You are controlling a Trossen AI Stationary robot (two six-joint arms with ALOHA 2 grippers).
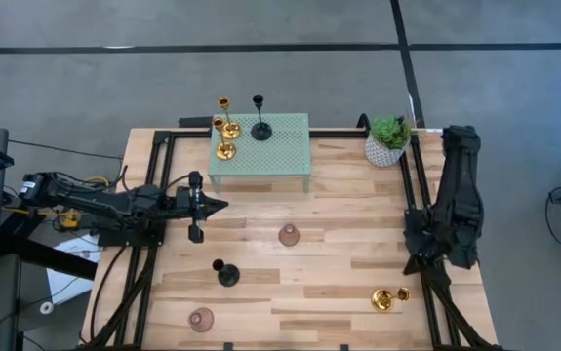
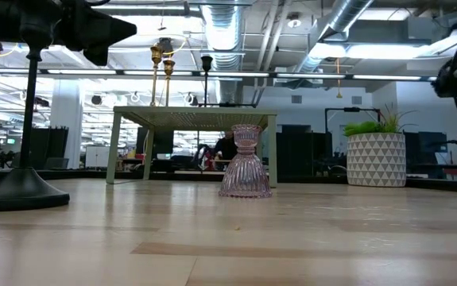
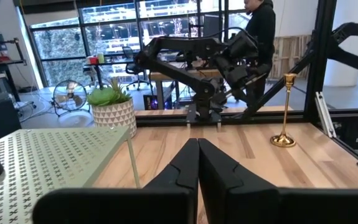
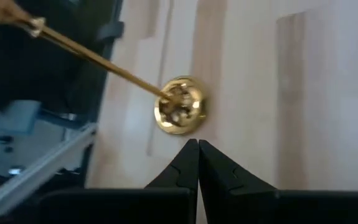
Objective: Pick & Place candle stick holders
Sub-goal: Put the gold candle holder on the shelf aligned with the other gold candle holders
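Black holders: 2 | gold: 3 | pink glass: 2 | both pincers closed, empty

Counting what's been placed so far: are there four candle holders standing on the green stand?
No. The high view shows three on the green stand: two gold holders and one black holder.

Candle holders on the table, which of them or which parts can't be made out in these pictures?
- Low view: the black holder has its top blending into the dark arm behind it.
- Low view: the two gold holders and the black one on the green stand show cups and stems only; the stand's top hides their bases.
- High view: an object at the table's front edge is cut off by the picture's edge.
- Right wrist view: the gold holder is blurred, its stem tip cut off.
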